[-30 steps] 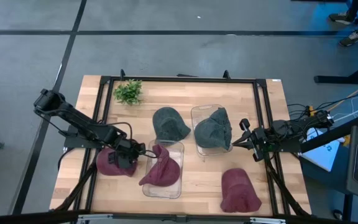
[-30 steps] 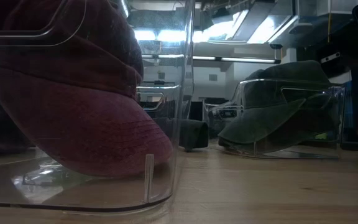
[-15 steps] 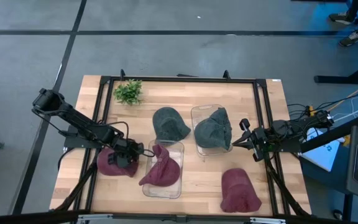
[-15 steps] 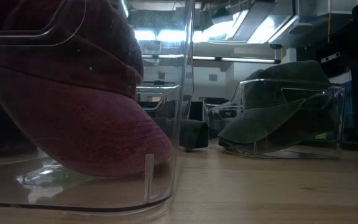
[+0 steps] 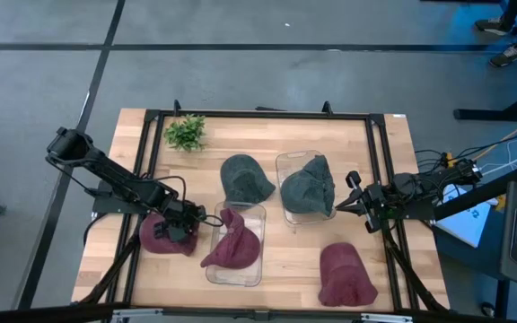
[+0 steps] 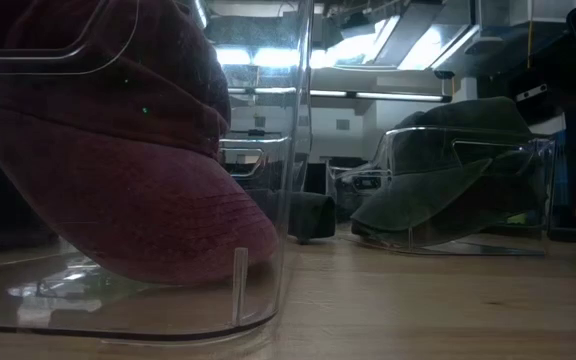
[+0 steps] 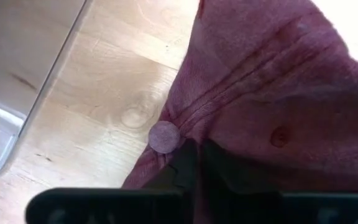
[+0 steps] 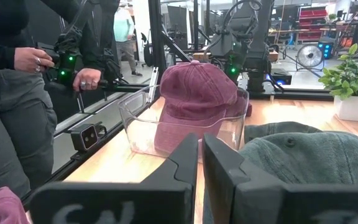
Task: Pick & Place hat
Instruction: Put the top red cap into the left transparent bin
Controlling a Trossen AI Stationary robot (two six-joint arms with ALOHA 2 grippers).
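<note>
A maroon hat [image 5: 160, 238] lies crown up on the table at the near left. My left gripper [image 5: 182, 227] is down on its right side and shut on it [image 7: 194, 149]. Right of it stands a clear bin [image 5: 257, 262] holding a second maroon hat [image 5: 232, 244]. A third maroon hat [image 5: 344, 274] lies at the near right. My right gripper [image 5: 348, 199] waits shut beside another clear bin [image 5: 285, 166] that holds a dark green hat [image 5: 308, 187]. It touches nothing. My left gripper pinches a bunched fold of the maroon hat's crown [image 7: 185, 134] between its two fingers, right beside the top button [image 7: 164, 137]. The fingers come from above, pointing down. The hat rests on the table, its cloth drawn into creases toward the fingers.
A second dark green hat [image 5: 245, 178] lies on the table at mid-back. A small potted plant [image 5: 185, 132] stands at the far left. A black frame [image 5: 258, 114] runs around the table. A person [image 8: 17, 93] stands beyond the table's near side, holding controllers.
My left gripper has shut on the maroon hat's crown while staying over the same spot. The hat still lies on the table.
</note>
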